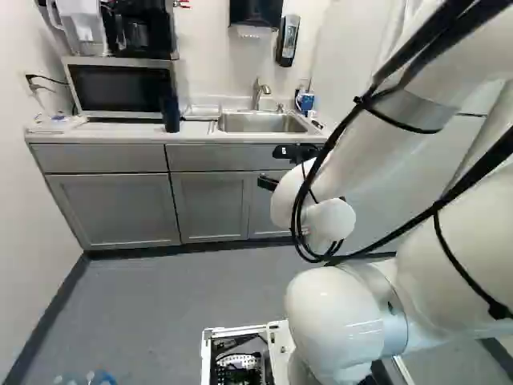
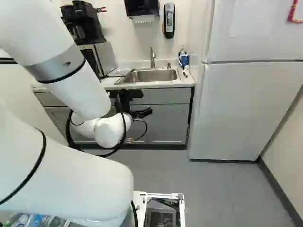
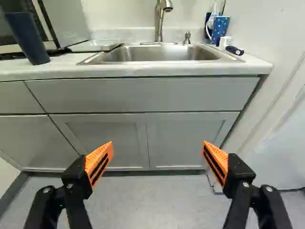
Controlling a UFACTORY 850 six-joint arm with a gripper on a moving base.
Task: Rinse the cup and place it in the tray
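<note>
Tool empty and spread wide, it faces the sink, the dotted cup at its one o'clock; best to rise above the surface before easing forward astride the handle-side rim.

sink: 1 | faucet: 1 | microwave: 1 | dotted cup: 1 | orange pads: 2 | wall dispensers: 2

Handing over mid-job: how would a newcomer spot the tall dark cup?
Find the steel sink, then the microwave along the same counter. The cup stands just before the microwave's sink-side end. It is tall, dark blue and plain, unlike the low, flat tray beside it.
</note>
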